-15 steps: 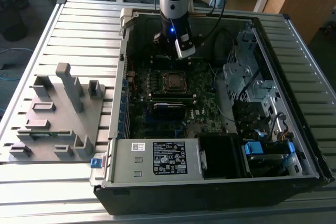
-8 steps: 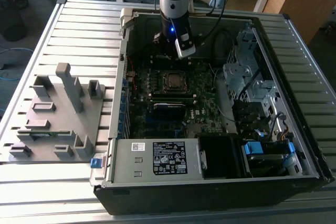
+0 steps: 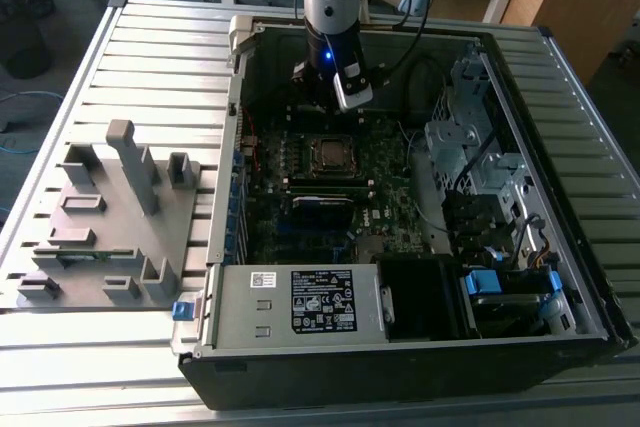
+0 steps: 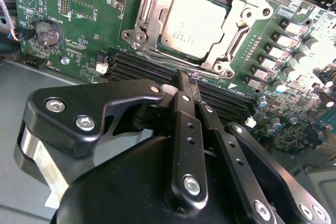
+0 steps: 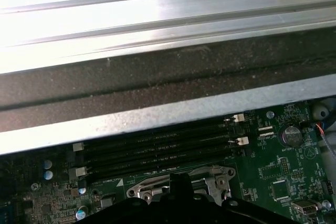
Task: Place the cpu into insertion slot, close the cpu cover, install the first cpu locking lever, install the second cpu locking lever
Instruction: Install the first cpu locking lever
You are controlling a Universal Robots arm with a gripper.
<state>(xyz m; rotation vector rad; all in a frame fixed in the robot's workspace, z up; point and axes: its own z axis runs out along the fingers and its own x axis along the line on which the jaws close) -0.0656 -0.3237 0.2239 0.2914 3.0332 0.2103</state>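
Exterior view first: my black two-fingered gripper (image 3: 352, 97) hangs inside the open black computer case (image 3: 420, 347), above the far part of the dark green motherboard (image 3: 385, 172), just beyond the square silver-rimmed insertion slot (image 3: 331, 154). The case lies on a ribbed aluminium table (image 3: 150, 22). On the exterior view's left stands a grey moulded fixture block (image 3: 105, 217); at the near edge of the case sits the grey metal power supply box (image 3: 300, 302), and on the exterior view's right a silver drive cage (image 3: 470, 142).

In the second wrist view my fingers (image 4: 185, 98) are pressed together with nothing between them, tips close above the long black memory slots (image 4: 220, 95) that run just beside the socket. The flat square cpu with its dull grey metal top (image 4: 191, 24) lies seated in the insertion slot. The thin silver cpu cover frame (image 4: 152, 11) lies down around it, its cut-out showing the chip's top. A round silver coin battery (image 4: 46, 32) sits well apart from the socket on the board.

In the first wrist view the memory slots (image 5: 157, 148) lie between the socket's silver frame (image 5: 181, 182) and the case's grey metal wall (image 5: 157, 114).
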